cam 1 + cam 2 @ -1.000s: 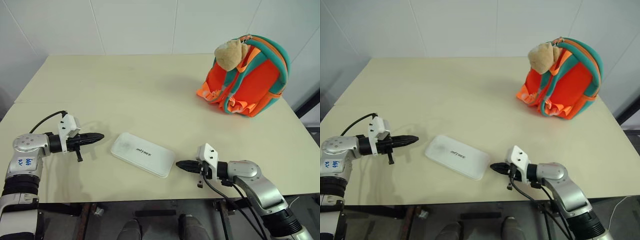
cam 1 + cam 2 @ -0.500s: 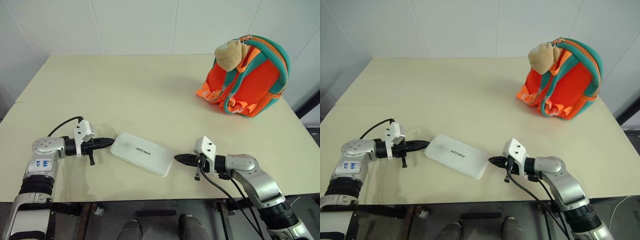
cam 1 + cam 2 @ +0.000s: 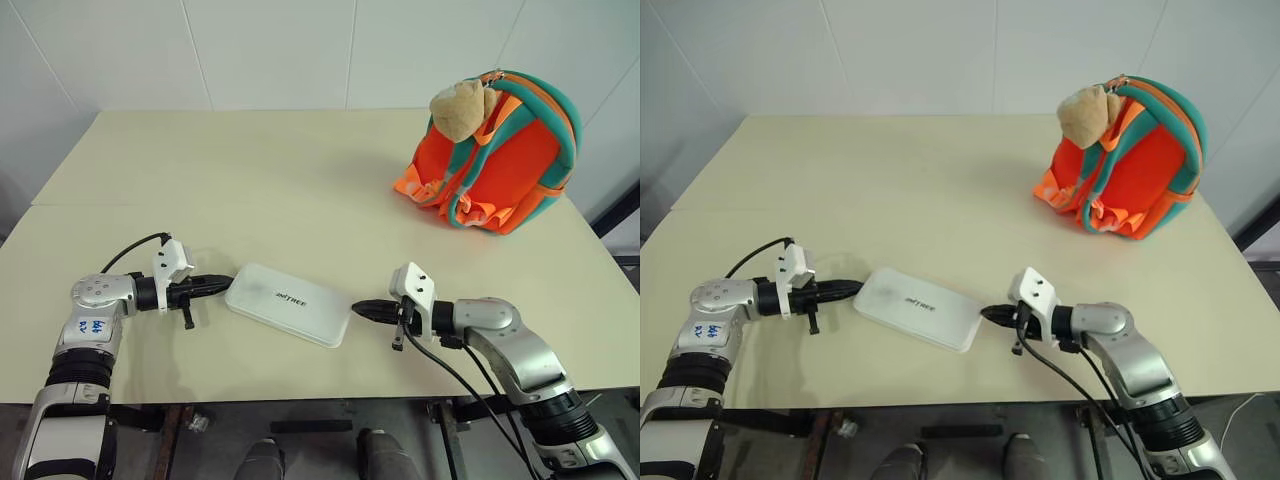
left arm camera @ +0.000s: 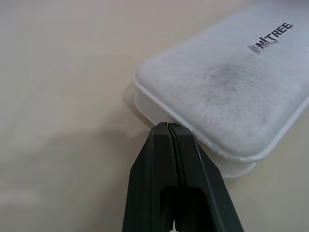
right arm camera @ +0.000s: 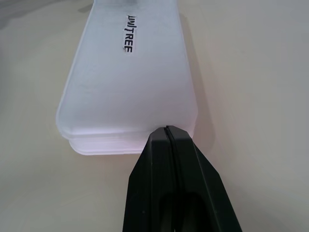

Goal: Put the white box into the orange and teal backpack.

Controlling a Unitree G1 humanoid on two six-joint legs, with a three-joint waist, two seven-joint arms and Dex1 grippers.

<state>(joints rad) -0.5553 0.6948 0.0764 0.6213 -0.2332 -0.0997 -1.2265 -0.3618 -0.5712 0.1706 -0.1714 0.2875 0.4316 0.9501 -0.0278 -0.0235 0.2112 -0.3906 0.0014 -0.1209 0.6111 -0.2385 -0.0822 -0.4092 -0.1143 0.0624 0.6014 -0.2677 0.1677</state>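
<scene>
Since the earlier frame both arms have closed in on the white box (image 3: 288,304): you see the left gripper (image 3: 222,285), which stood well apart from it, now with its tip at the box's left short end, and the right gripper (image 3: 362,309) now at the right short end. The box itself has shifted and turned only a little between them.

The white box lies flat near the front edge of the table (image 3: 250,190), about in the middle of that edge, with its dark lettering up. In the wrist views each gripper has its two black fingers pressed together with no gap, and the tip meets the rim of the box; nothing is held between the fingers. It looks as if you are squeezing the box from both ends with closed tips, but whether the pressure is enough to carry it I cannot tell.

The orange and teal backpack (image 3: 500,160) stands upright near the far right corner of the table, well apart from the box, with the tan plush toy (image 3: 457,108) hanging at its top. Whether its opening is unzipped is not clear from these views.

So, by my judgement, the task is only at its beginning: the box is approached and touched, but not lifted. Left for you are the lift, the carry across to the far right corner, and the insertion into the backpack.
</scene>
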